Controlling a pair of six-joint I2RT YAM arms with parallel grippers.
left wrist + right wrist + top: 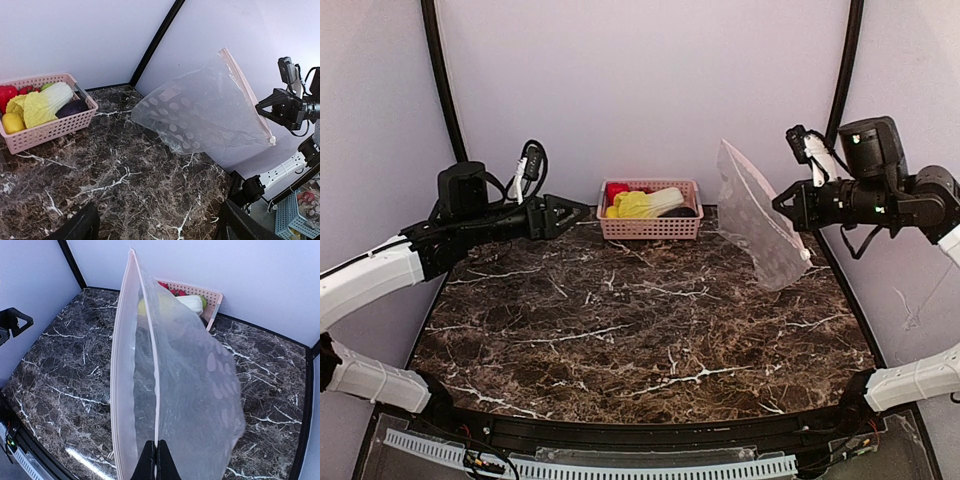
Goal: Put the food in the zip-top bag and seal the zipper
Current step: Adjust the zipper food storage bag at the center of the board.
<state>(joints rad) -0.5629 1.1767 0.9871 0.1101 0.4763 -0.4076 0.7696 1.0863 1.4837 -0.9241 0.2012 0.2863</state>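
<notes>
The clear dotted zip-top bag point(758, 222) hangs in the air above the table's right side, pinched at one lip of its mouth by my right gripper point(788, 205), which is shut on it. In the right wrist view the bag point(190, 390) spreads ahead of my gripper point(156, 460), mouth partly open, with the zipper strip point(120, 370) running away from me. The food, with its cabbage point(642, 204) and red pepper point(616, 192), lies in the pink basket point(650, 228) at the back. My left gripper point(570, 213) is open, empty, left of the basket.
The left wrist view shows the basket point(50, 129) with cabbage point(47, 102), a dark purple piece point(74, 108), yellow and red pieces, and the bag point(205, 112) held by the right arm. Black frame posts stand at the back corners. A blue basket sits off the table at right.
</notes>
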